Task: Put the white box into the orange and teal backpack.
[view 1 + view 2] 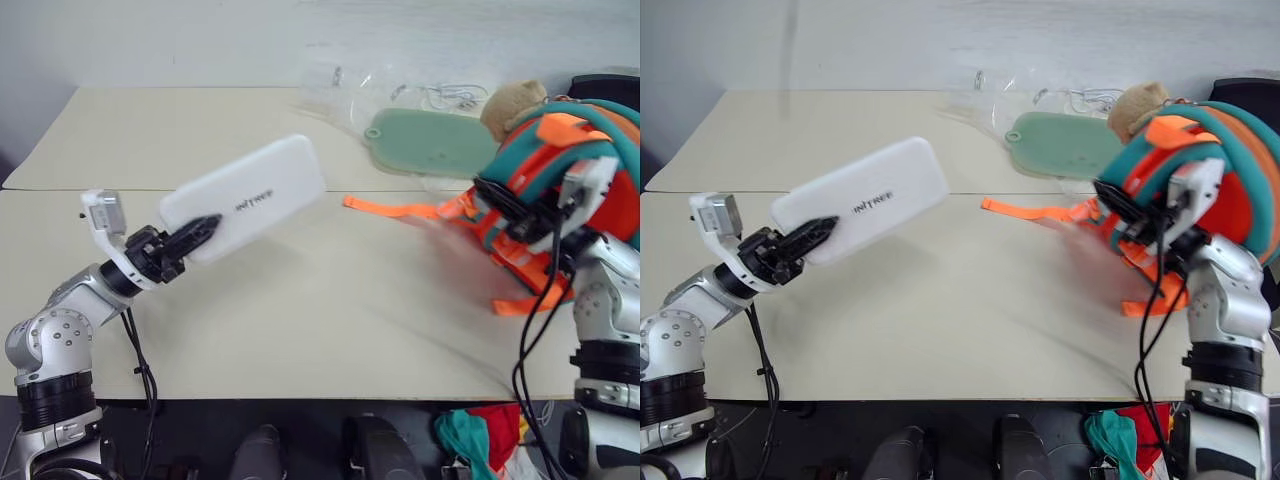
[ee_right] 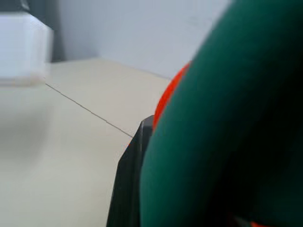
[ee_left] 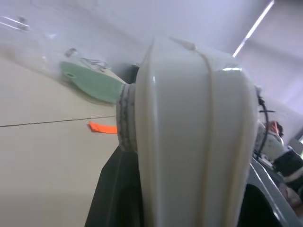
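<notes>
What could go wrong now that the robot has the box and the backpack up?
The left gripper pinches only one end of the white box, so it might tip or slip out. The right gripper holds the backpack by its teal trim; the bag may sag, leaving no clear opening.

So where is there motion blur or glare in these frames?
Left eye view: the orange and teal backpack and right gripper are smeared; the flat white rectangular box is soft-edged. Left wrist view: glare streak on the box. Right wrist view: teal fabric out of focus.
</notes>
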`<state>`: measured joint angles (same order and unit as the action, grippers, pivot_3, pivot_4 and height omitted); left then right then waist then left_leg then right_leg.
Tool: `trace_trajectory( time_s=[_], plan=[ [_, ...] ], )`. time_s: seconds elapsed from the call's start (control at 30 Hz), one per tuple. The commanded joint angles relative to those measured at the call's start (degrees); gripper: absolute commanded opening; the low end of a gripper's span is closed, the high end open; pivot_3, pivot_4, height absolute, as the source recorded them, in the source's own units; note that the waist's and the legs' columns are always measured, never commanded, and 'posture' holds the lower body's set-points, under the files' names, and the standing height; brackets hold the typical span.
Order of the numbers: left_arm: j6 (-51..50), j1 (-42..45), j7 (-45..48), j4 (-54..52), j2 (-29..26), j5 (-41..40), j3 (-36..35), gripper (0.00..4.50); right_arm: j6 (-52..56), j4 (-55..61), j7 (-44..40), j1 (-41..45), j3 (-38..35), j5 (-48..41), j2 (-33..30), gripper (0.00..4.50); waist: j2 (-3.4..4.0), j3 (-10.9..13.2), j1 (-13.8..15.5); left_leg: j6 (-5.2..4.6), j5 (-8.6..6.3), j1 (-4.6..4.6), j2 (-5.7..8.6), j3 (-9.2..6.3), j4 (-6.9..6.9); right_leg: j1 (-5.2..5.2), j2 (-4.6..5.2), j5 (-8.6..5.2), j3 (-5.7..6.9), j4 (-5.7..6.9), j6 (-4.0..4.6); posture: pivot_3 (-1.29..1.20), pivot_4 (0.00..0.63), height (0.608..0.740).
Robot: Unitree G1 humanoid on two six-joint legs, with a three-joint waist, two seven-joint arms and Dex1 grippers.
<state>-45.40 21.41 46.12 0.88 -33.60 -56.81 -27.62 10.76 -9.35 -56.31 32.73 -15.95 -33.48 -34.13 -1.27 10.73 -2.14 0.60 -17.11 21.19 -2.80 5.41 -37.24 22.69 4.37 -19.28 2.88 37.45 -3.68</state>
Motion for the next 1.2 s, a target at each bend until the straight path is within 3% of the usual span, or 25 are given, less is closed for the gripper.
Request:
trace_trajectory(
  time_s=[0.03,0.17,0.27,0.53,0.73,0.97,1.03,1.2],
  plan=[
    [3.13,2.16,-3.51,2.98,0.02,-0.31,-4.35,1.29,3.46,7.2,-1.01,4.18,3.9,-3.67,2.91,0.01,0.0,0.0,-0.01,0.01,0.0,0.01,0.0,0.0,0.01,0.02,0.0,0.0,0.0,-0.01,0.0,0.0,0.15,0.74],
    [4.51,2.31,-4.45,7.15,-1.22,1.58,-5.14,1.29,8.72,14.72,-1.55,7.08,9.9,-7.36,8.3,0.01,0.0,0.0,-0.19,0.01,0.0,0.09,0.0,0.04,0.05,0.11,0.01,0.0,-0.01,-0.01,0.0,0.0,0.15,0.74],
    [5.29,1.92,-4.79,7.73,-1.44,2.5,-5.16,1.29,13.85,20.89,-1.85,5.71,11.43,-11.41,8.81,0.01,0.0,0.01,0.15,0.01,-0.01,0.23,-0.01,-0.01,0.06,0.19,0.03,0.0,0.06,0.09,0.0,0.0,0.15,0.74],
    [5.47,-1.05,-3.41,6.94,-2.99,2.97,-6.19,1.29,31.42,35.56,-0.19,-5.87,4.64,-29.54,-3.0,0.01,-0.08,0.0,1.25,-0.29,-0.22,0.55,0.1,-0.06,-0.02,0.29,0.2,0.04,0.14,-0.18,-0.07,0.0,0.15,0.74],
    [3.36,-5.37,2.07,-1.69,-5.58,1.23,-4.12,1.29,28.68,34.22,0.18,-10.23,3.88,-25.04,-4.96,0.01,-0.16,0.0,0.71,-0.3,-0.23,0.56,0.09,-0.05,-0.02,0.23,0.19,0.1,0.14,-0.55,-0.17,0.0,0.15,0.74],
    [3.37,-0.75,-0.29,-7.1,-3.62,-0.29,-1.83,1.29,25.23,33.33,-0.75,-12.71,8.29,-19.72,-2.06,0.01,-0.18,0.0,0.64,-0.3,-0.21,0.3,0.08,-0.08,0.06,0.11,0.15,0.09,0.13,-0.33,-0.15,0.0,0.15,0.74],
    [2.91,-1.46,4.46,-9.34,-5.88,0.65,1.21,1.29,24.3,32.21,-0.94,-12.89,9.02,-18.35,-1.48,0.01,-0.18,0.0,0.64,-0.2,-0.16,0.3,0.09,-0.06,0.04,0.08,0.15,0.09,0.12,-0.37,-0.15,0.0,0.15,0.74],
    [-2.13,-1.1,10.28,-8.28,-12.76,-3.2,0.06,1.29,21.38,28.61,-0.89,-11.72,10.46,-14.6,0.79,0.01,-0.19,0.02,0.46,-0.21,-0.17,0.31,0.06,-0.02,0.07,0.07,0.1,0.1,0.09,-0.49,-0.16,0.0,0.15,0.74]
  ],
)
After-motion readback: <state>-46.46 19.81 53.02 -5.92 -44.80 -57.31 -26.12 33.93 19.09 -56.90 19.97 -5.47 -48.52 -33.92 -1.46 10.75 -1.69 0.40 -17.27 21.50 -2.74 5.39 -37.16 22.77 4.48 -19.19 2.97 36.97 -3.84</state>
